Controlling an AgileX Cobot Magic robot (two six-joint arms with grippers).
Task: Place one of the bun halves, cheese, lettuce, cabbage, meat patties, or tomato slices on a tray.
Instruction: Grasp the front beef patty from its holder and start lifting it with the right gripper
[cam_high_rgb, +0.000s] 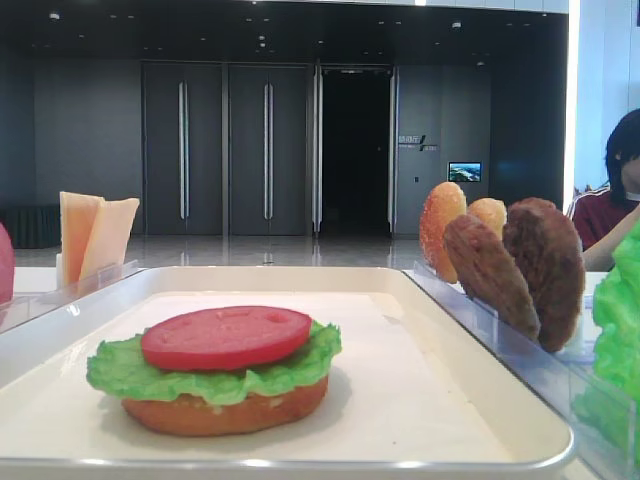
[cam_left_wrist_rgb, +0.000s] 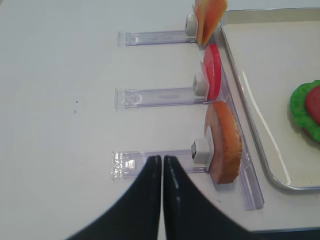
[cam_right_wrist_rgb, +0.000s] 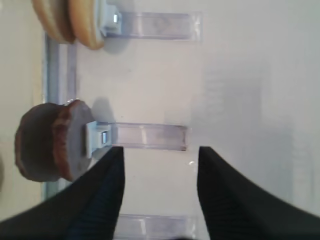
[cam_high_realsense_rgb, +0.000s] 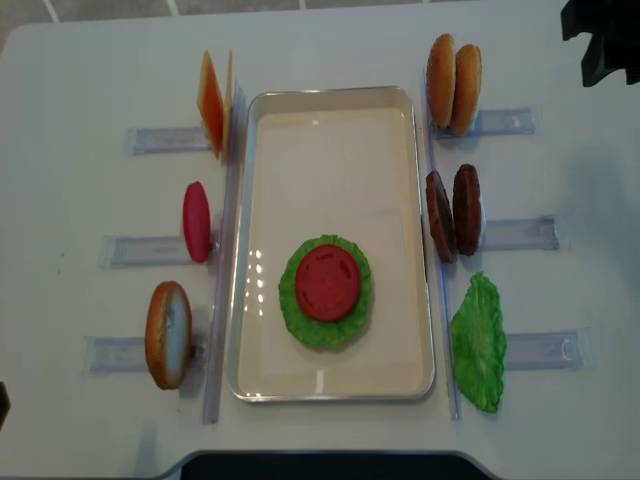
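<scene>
White table (cam_high_realsense_rgb: 330, 40), two meat patties (cam_high_realsense_rgb: 453, 212), four bun halves (cam_high_realsense_rgb: 168, 334)

Cream tray (cam_high_realsense_rgb: 331, 376) holds a stack: bun half (cam_high_rgb: 225, 411), ruffled lettuce (cam_high_realsense_rgb: 291, 300), tomato slice (cam_high_realsense_rgb: 326, 282) on top. Upright in holders: cheese (cam_high_realsense_rgb: 211, 103), a tomato slice (cam_high_realsense_rgb: 196, 222), a bun half (cam_high_realsense_rgb: 168, 334) left; two bun halves (cam_high_realsense_rgb: 452, 70), two meat patties (cam_high_realsense_rgb: 453, 213), lettuce (cam_high_realsense_rgb: 479, 342) right.

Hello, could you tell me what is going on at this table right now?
A toy burger is being built on the cream rectangular tray: golden bun half, ruffled green lettuce, red tomato slice. Neither end effector holds anything. The right end effector hovers open by the two brown meat patties standing in their clear holder; the left end effector is shut.
</scene>
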